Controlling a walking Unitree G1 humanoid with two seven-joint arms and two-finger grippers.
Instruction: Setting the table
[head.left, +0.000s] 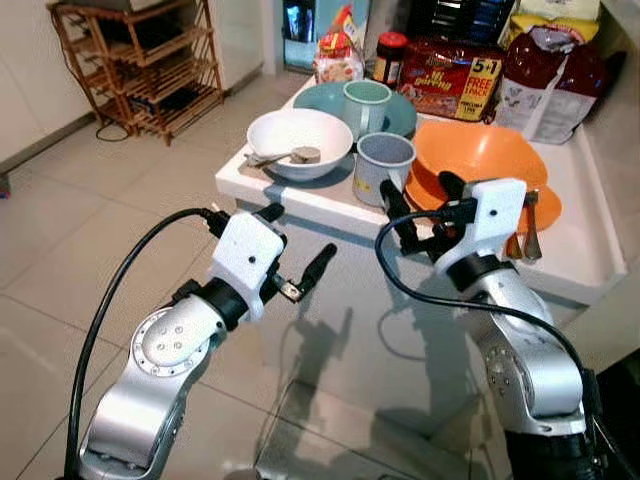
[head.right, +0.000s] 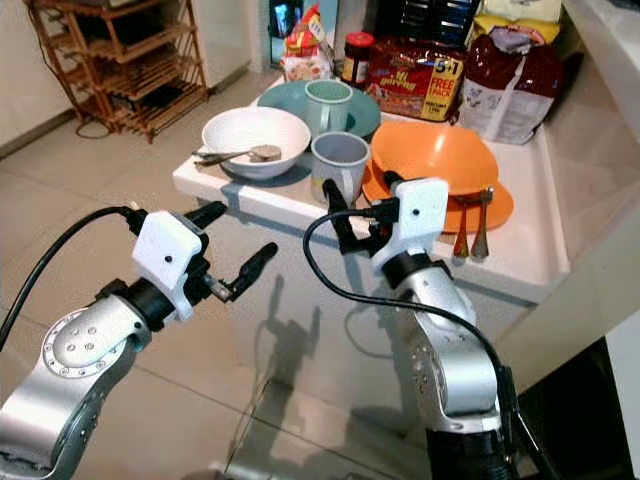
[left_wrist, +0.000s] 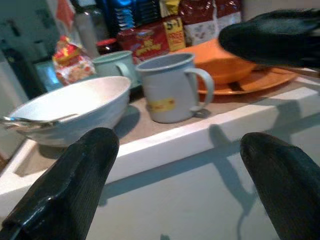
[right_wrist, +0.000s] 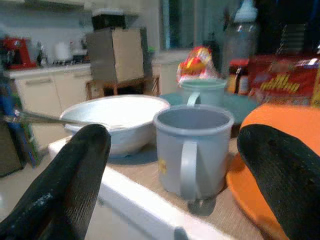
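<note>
Both arms raised before the white table (head.left: 600, 262), jaws spread wide, holding nothing.
My right gripper (head.left: 420, 212) faces the upright grey mug (head.left: 384, 166) at 12 o'clock, handle toward me; my left gripper (head.left: 296, 248) hovers lower.

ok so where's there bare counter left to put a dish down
Bare counter runs along the right side, between the orange plate with its cutlery and the counter's right edge. A thin strip lies along the front edge before the grey mug. The back is crowded with food packets; the white bowl fills the left corner.
</note>
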